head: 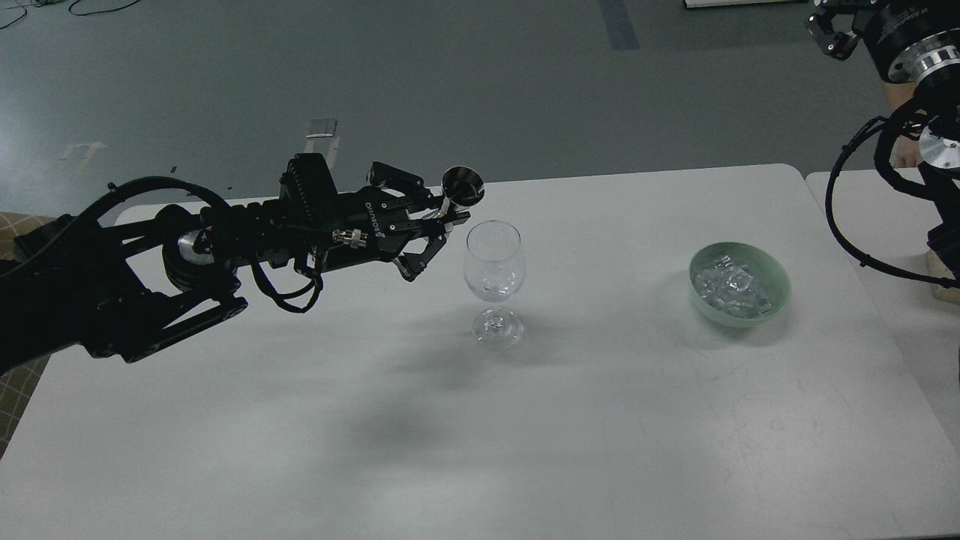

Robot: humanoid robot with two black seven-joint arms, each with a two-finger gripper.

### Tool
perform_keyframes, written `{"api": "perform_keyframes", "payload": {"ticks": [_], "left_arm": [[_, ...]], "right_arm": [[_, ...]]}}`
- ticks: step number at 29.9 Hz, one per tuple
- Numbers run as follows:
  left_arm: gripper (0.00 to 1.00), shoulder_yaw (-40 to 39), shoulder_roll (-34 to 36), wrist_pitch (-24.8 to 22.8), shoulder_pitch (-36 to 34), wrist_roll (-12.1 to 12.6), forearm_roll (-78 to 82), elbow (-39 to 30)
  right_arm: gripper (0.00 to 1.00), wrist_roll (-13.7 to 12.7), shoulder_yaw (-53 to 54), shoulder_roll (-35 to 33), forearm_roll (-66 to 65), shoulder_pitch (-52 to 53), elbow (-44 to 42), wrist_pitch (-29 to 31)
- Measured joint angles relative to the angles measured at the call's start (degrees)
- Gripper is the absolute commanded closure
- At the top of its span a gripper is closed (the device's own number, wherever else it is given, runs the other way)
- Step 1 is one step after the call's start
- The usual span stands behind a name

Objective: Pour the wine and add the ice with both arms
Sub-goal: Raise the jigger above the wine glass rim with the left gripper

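A: What's nearest on the tabletop point(375, 450)?

B: A bare stretch, then the clear glass point(493, 281), upright, mid-table. The bowl point(772, 300) sits well to its right, and the ice point(731, 289) is piled inside it.

A: And the arms?

B: The left gripper point(442, 225) reaches in just left of the glass rim, its fingers point(416, 262) clamped on a small metal cup point(461, 186) tilted towards the glass. The right gripper point(832, 34) is at the far top corner; I cannot tell how its fingers stand.
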Motion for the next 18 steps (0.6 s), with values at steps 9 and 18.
{"api": "perform_keyframes", "payload": {"ticks": [9,18], "left_arm": [[0.87,1.99,-0.05,-0.22,-2.14,0.19,0.36,0.31],[0.87,2.54,-0.49,-0.35,-3.35,0.19,1.79,0.31]], "right_arm": [[0.0,-0.02,0.0,-0.05,0.0,0.0,0.1,0.0],[0.0,-0.02,0.0,-0.06,0.0,-0.13,0.09,0.0]]}}
